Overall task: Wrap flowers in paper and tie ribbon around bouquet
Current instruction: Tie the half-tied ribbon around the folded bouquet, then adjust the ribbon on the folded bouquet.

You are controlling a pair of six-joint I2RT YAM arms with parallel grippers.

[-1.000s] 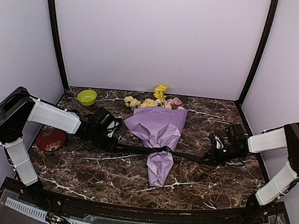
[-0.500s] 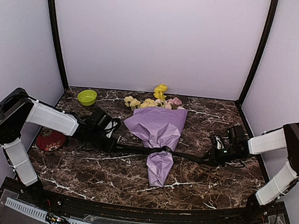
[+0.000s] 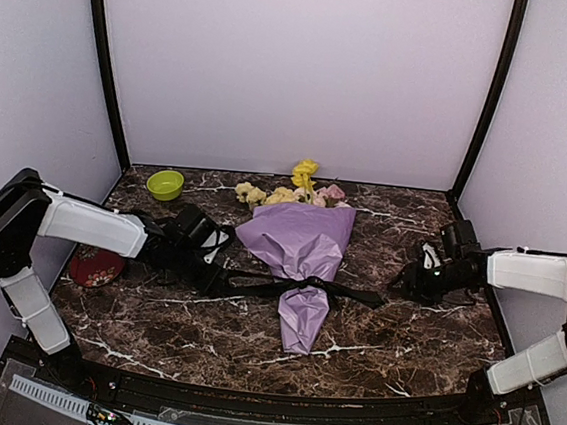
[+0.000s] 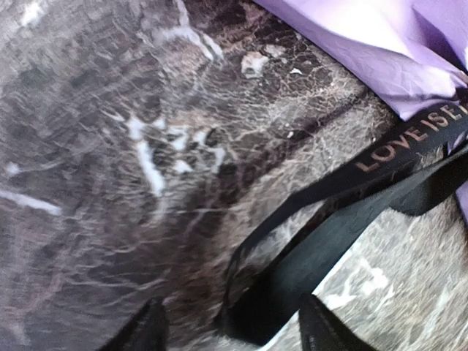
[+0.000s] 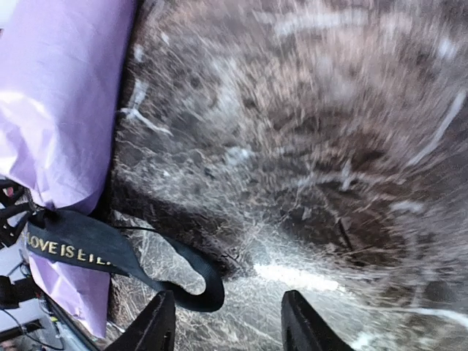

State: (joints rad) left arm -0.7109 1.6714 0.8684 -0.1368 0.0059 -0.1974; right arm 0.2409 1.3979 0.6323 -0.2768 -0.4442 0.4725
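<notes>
The bouquet lies in the middle of the marble table (image 3: pixel 401 344). Its lilac paper (image 3: pixel 303 245) forms a cone, with the yellow, cream and pink flowers (image 3: pixel 290 193) at the far end. The black ribbon (image 3: pixel 309 285) is knotted round the cone's narrow part, and its two ends lie slack on the table. My left gripper (image 3: pixel 216 271) is open beside the left end. In the left wrist view that ribbon end (image 4: pixel 292 285) lies loose between the fingers (image 4: pixel 146 330). My right gripper (image 3: pixel 409 282) is open and a little right of the other end, a curled loop (image 5: pixel 197 281).
A green bowl (image 3: pixel 165 183) stands at the back left. A red patterned dish (image 3: pixel 96 265) sits at the left edge under my left arm. Lilac walls and black corner posts (image 3: pixel 485 101) close in the table.
Both grippers have opened and let go of the ribbon ends, which now lie slack. My right gripper has lifted a little, staying close to the ribbon.
</notes>
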